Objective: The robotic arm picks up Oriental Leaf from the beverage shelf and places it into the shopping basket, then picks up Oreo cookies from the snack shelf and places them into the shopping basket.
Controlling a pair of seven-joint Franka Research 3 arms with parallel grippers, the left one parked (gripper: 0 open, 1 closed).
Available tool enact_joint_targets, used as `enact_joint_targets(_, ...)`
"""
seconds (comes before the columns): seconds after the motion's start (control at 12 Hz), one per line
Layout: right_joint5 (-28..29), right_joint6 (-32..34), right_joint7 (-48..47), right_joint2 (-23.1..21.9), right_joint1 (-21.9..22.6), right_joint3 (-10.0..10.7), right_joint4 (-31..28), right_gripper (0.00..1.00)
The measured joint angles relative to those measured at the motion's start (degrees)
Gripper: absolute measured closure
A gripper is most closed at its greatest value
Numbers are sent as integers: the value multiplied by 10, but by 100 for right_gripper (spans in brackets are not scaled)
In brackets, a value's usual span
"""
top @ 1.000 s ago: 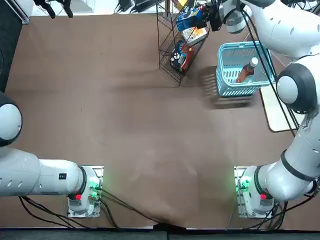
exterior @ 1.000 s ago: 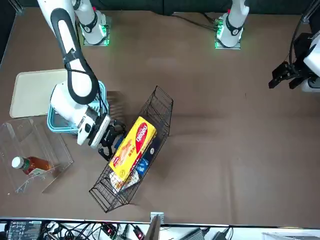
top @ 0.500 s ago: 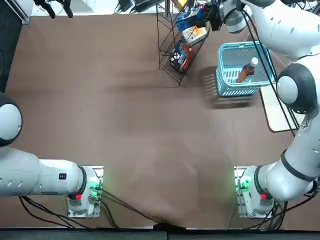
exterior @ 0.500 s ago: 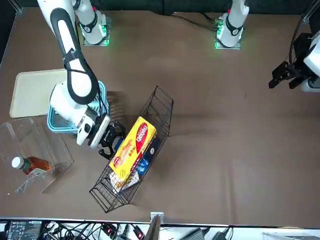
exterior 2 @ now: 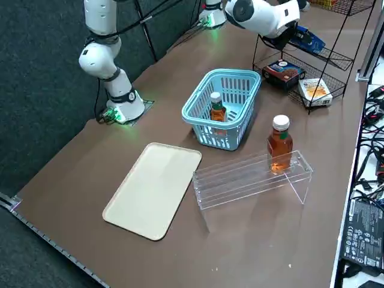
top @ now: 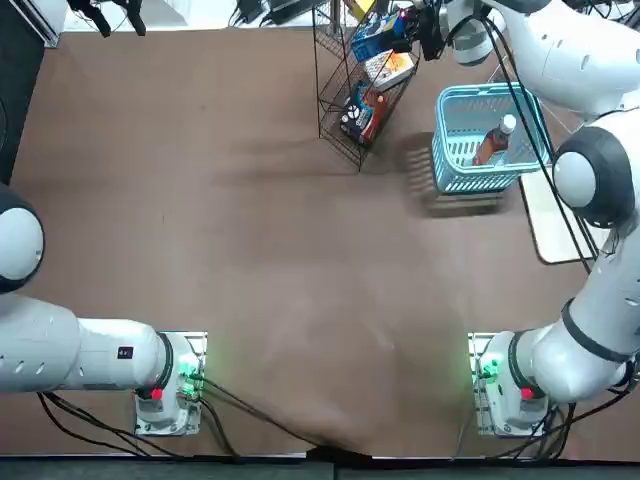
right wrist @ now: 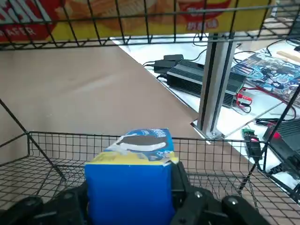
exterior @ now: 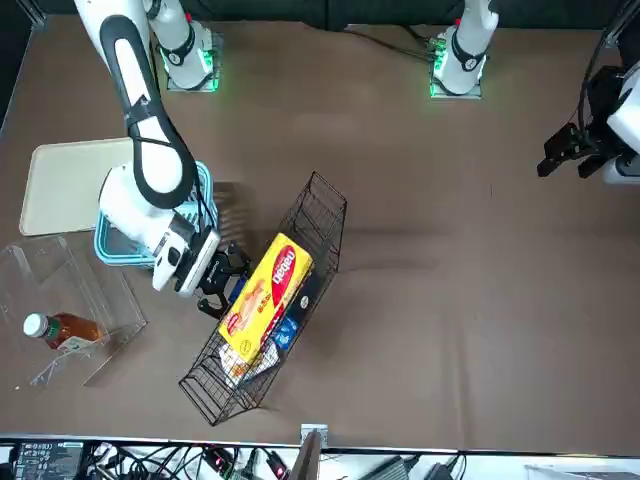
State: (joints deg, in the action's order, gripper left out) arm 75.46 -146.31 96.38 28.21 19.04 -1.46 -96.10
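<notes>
"Brown tabletop [top: 250,230] under everything, right?"

"Yes, and the robotic arm [top: 575,60] is the big thing on it, based at the near right and stretched to the far side. It passes above the far right part of the basket."

"And the black wire rack?"

"The snack shelf [exterior: 229,409] stands at the far side, left of the basket, set at an angle."

"What's over on the right?"

"A pale tray [exterior 2: 153,189], just beside the shopping basket [exterior 2: 226,72] and nearer than it. The clear beverage shelf [exterior 2: 252,180] is farther off than both."

"What's the right gripper [right wrist: 131,187] doing?"

"It's at the snack shelf, clasping the Oreo cookies [right wrist: 129,194], one finger against each side. The blue packet is between the tiers; I can't tell whether it touches the mesh."

"Any other packets there?"

"A long yellow one [exterior: 267,295] on the upper tier, and on the lower a red-and-black one [exterior 2: 283,72] beside a white-and-orange one [exterior 2: 315,91]."

"And the Oriental Leaf?"

"That small bottle [exterior 2: 218,113] leans inside the basket, white cap up. Another amber bottle [exterior 2: 280,144] sits on the beverage shelf, at its far end."
</notes>
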Motion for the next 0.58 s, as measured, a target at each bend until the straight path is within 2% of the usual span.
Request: enact_joint_targets(0.58,0,-6,-12,-26,2,0,11,39)
